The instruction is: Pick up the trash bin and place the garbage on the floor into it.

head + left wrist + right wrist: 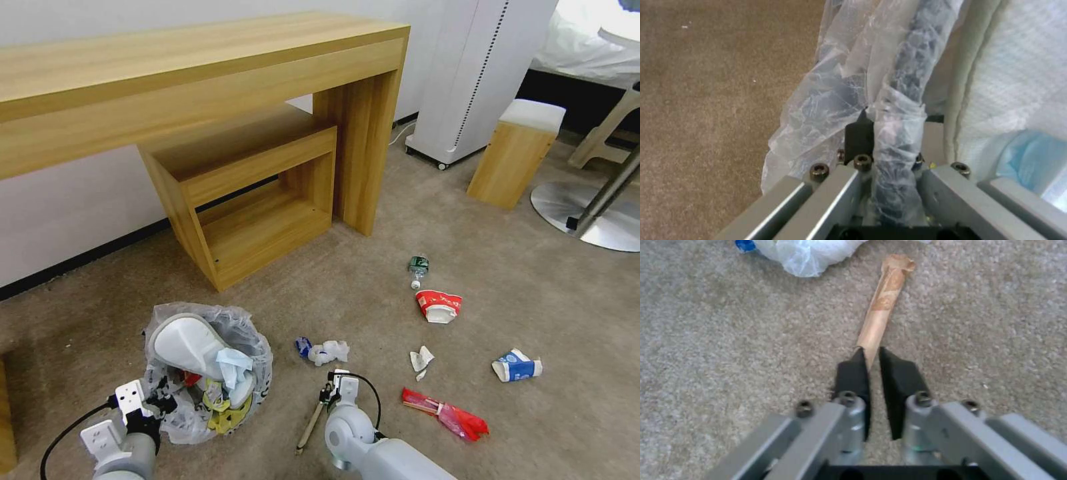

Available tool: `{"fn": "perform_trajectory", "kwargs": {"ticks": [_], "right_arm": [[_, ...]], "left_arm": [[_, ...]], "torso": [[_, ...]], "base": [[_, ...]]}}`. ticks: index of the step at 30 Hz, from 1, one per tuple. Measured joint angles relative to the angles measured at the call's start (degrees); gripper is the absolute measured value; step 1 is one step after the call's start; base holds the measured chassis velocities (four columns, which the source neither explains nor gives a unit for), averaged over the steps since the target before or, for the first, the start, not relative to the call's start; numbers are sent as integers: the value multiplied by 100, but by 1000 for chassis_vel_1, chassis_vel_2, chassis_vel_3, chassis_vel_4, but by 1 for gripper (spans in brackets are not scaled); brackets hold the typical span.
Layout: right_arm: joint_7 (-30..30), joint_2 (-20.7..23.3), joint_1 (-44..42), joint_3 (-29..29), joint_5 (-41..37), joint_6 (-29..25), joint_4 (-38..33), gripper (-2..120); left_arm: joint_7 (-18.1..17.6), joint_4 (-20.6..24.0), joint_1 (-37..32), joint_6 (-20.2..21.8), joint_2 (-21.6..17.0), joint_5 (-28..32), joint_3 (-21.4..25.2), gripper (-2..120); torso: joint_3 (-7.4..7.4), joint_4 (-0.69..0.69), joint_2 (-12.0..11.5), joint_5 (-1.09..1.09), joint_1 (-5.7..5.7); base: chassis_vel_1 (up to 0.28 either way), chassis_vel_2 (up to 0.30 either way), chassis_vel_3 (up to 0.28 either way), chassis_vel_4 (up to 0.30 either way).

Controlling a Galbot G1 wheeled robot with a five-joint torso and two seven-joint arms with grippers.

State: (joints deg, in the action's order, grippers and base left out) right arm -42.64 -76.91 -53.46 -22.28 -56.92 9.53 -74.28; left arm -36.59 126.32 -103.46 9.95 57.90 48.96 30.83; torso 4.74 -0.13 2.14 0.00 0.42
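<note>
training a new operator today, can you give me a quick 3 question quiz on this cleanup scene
1. True or false: the right gripper is shut on the wooden stick.
2. What does the left gripper grip? A) the red-white paper bowl B) the trash bin rim C) the blue-white carton
3. Fill in: a white ____ lies on top inside the bin.

Key: 1 false; 2 B; 3 slipper. The bowl and carton lie on the floor.
</note>
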Motion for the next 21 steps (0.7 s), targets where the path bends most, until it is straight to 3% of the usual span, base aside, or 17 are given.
{"fn": "perform_trajectory", "kwargs": {"ticks": [3, 12, 21], "right_arm": [[13, -8, 18, -28, -6, -22, 19, 0], [50, -18, 57, -88, 24, -83, 62, 0], [124, -7, 84, -80, 122, -137, 77, 32]], "left_arm": [[1, 0, 7, -5, -12, 1, 3, 0], [2, 5, 13, -15, -64, 37, 42, 0], [-14, -28, 84, -18, -142, 117, 49, 0]], "torso": [[0, 0, 0, 0, 0], [0, 0, 0, 0, 0], [0, 0, 0, 0, 0]], "base": [[0, 0, 0, 0], [0, 0, 0, 0], [0, 0, 0, 0]]}}
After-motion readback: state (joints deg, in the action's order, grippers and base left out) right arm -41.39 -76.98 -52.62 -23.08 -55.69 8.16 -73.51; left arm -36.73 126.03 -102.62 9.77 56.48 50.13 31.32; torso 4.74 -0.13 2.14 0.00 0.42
